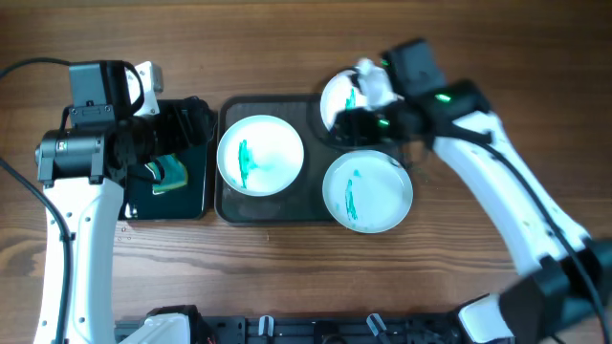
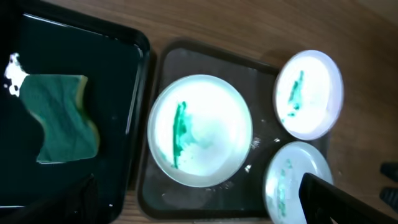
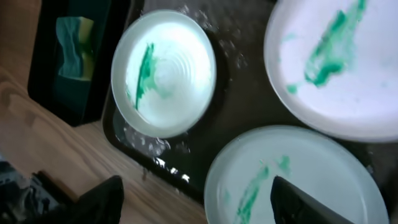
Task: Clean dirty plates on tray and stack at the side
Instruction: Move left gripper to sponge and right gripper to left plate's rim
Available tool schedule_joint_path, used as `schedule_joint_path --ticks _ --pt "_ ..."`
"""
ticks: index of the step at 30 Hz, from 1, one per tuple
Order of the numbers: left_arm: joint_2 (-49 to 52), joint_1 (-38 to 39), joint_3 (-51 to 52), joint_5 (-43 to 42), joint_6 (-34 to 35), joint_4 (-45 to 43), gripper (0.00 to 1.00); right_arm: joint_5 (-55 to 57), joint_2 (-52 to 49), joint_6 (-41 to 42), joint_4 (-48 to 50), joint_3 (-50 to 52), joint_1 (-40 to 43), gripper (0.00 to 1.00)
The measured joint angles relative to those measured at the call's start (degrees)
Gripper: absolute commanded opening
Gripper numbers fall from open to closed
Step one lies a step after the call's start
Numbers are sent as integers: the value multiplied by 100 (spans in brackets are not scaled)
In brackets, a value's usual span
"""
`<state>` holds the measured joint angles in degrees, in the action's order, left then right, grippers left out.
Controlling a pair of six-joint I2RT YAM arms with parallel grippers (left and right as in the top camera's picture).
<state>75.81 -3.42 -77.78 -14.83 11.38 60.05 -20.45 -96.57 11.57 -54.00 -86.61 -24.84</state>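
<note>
Three white plates smeared with green sit on a dark tray (image 1: 271, 208): one at the left (image 1: 260, 155), one at the front right (image 1: 367, 191) and one at the back right (image 1: 340, 94). A green and yellow sponge (image 1: 170, 174) lies in a black tray (image 1: 196, 196) to the left. My left gripper (image 1: 188, 124) hovers open over that black tray, just behind the sponge (image 2: 62, 118). My right gripper (image 1: 356, 120) hangs open between the two right plates, with the front plate (image 3: 298, 180) just in front of its dark fingers (image 3: 305, 202). Neither gripper holds anything.
Bare wooden table (image 1: 287, 277) runs along the front and to the right of the dish tray. The sponge tray's rim (image 2: 142, 81) almost touches the dish tray. A black cable (image 1: 29, 205) loops at the far left.
</note>
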Motion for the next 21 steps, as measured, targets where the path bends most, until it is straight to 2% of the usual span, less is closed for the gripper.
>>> schedule_joint_path --ticks 3,5,10,15,21 --pt "22 4 0 302 2 0 100 232 -664 249 87 -509 -308 54" --pt "144 4 -15 527 4 0 100 389 -1255 474 402 -732 -476 50" --pt "605 4 -20 898 157 22 93 599 -2184 986 765 -741 -603 46" --pt "999 4 -20 1198 232 20 93 597 -2479 1174 1062 -741 -625 37" --pt "1231 4 -20 1504 267 -2 94 603 -2653 1270 1088 -732 -728 36"
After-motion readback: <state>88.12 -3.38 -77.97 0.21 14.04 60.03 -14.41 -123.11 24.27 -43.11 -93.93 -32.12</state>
